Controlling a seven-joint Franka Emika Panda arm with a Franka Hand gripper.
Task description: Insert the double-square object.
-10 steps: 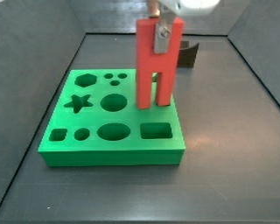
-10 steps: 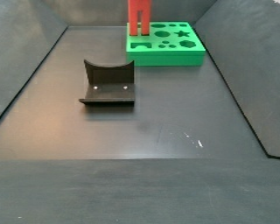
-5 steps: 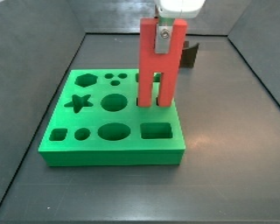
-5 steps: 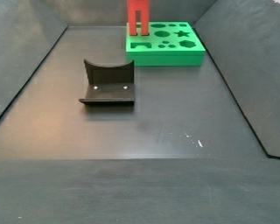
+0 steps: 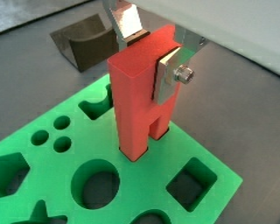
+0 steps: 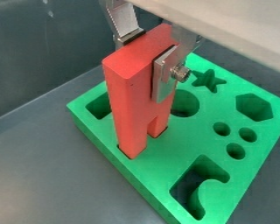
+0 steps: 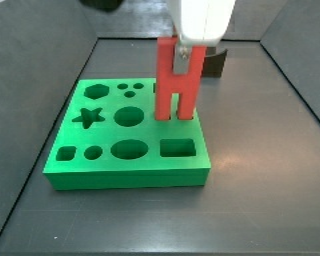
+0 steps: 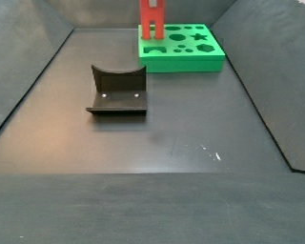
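So the gripper is up over the right edge of the green board, with its 2 silver fingers clamped on the upper end of the double-square object. The red bar stands upright and its 2 square prongs reach down to the board's top face in the middle row, by the right edge; in both wrist views the prong tips look like they sit right at, or just into, their holes, but I can't tell how deep they go. Every other cutout in the board shows bare: the star, the big round hole, the square one, the hexagon and the small round ones. In a side view the fixture stands on the grey floor, well apart from the board and the red bar.
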